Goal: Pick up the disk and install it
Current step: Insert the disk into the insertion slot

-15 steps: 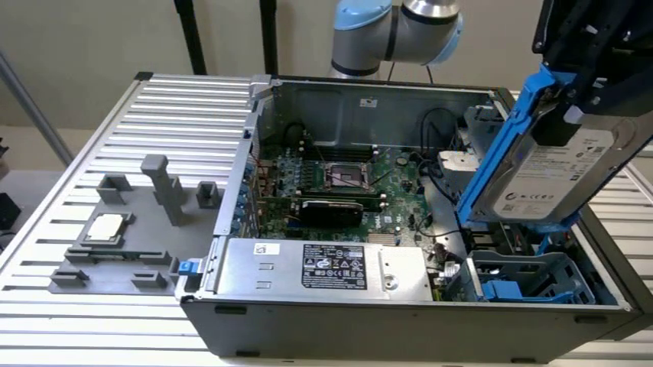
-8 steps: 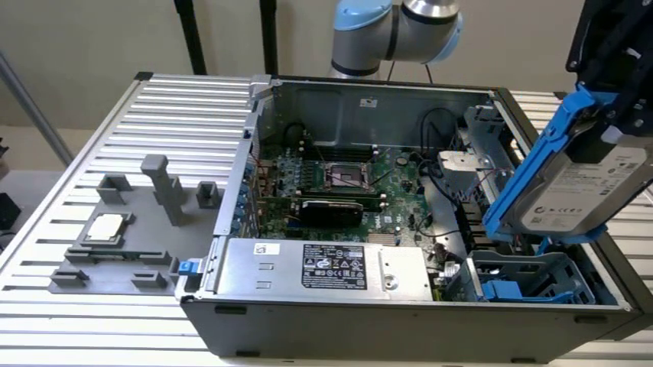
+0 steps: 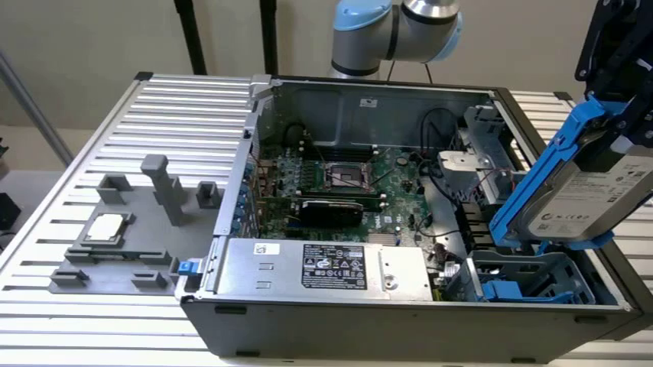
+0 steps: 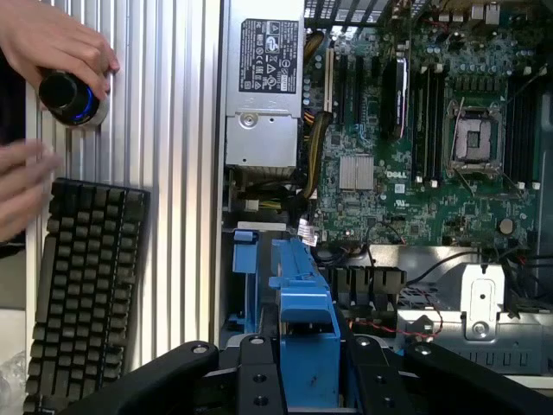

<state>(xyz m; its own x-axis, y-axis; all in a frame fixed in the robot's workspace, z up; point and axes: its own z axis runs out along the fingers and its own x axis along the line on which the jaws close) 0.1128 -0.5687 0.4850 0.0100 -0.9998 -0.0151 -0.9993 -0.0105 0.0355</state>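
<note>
Half done, roughly — lifted, not yet installed. Clamped between the fingers of the black gripper (image 3: 619, 47) by its blue plastic bracket: the flat silver-grey metal disk (image 3: 597, 191), white-labelled, hanging tilted over the open grey computer case's drive bay (image 3: 531, 281) — seemingly not touching it.

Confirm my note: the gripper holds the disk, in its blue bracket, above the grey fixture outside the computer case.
Not right. The exterior view shows the gripper holding the disk tilted above the drive bay inside the computer case, at that view's right. The grey fixture lies outside, at its left.
</note>
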